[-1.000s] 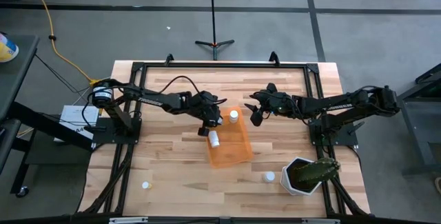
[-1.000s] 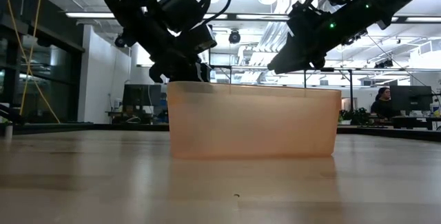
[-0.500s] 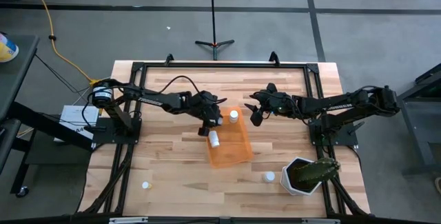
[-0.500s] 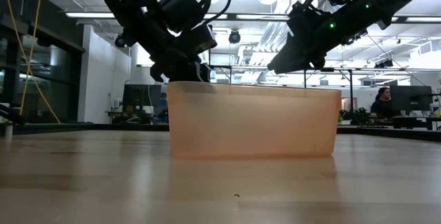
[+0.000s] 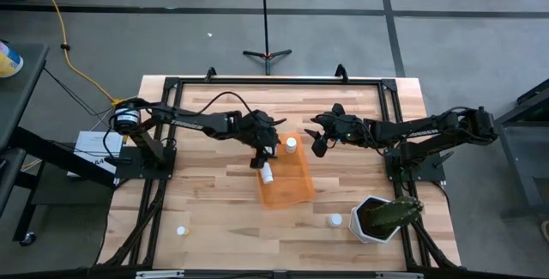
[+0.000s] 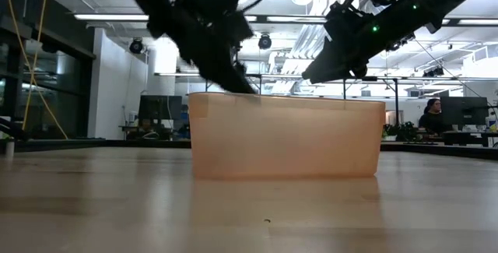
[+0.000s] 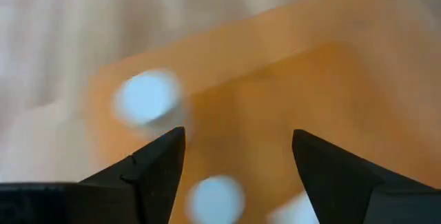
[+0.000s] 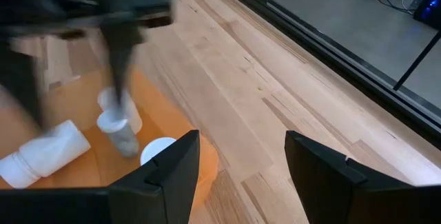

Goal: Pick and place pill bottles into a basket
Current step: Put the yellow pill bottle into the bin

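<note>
The orange basket (image 5: 287, 184) lies mid-table. Pill bottles are in it: one upright (image 5: 292, 145) at its far end, one lying on its side (image 5: 267, 172) by the left wall, and a third standing between them (image 8: 118, 110). My left gripper (image 5: 259, 155) hangs open over the basket's left far part, and blurred white bottles (image 7: 146, 96) show below its fingers (image 7: 238, 133). My right gripper (image 5: 319, 144) stands open just right of the basket's far end, above the table (image 8: 242, 134), with nothing between its fingers. Two more bottles stand on the table (image 5: 182, 230) (image 5: 334, 221).
A white pot with a green plant (image 5: 379, 219) stands at the near right corner. A black frame (image 5: 274, 80) runs along the table's far edge and sides. Bare wood lies left of and in front of the basket (image 6: 284, 138).
My left gripper has opened over the basket's left end. In the low view it has swung and tipped toward the table's right, blurred by motion. The lying bottle stays in the basket.
</note>
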You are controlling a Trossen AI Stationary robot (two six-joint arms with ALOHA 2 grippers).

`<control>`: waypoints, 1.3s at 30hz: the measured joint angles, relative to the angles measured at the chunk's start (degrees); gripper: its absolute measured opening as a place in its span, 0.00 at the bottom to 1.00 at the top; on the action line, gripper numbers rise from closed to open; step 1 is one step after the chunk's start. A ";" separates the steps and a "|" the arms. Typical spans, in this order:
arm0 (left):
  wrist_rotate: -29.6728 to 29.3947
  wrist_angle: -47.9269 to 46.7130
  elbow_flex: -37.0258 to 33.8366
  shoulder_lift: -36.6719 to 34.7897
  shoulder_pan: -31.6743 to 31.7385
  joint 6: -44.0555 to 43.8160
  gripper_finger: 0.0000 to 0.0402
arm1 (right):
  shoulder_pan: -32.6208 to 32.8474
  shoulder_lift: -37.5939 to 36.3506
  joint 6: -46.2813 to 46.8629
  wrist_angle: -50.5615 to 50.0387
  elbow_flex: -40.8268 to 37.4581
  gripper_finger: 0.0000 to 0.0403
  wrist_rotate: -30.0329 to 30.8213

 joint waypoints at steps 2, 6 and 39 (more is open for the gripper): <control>3.31 -4.72 2.98 -0.06 -1.72 -0.17 0.74 | -0.01 0.00 0.01 0.01 0.00 0.51 0.00; 0.69 -17.93 7.99 -0.02 -6.00 -0.06 0.70 | -0.01 0.00 0.12 -0.01 0.00 0.51 0.00; 7.70 -67.74 13.00 -0.46 -38.27 -60.17 0.62 | -0.01 0.00 2.43 -1.33 0.00 0.51 -0.66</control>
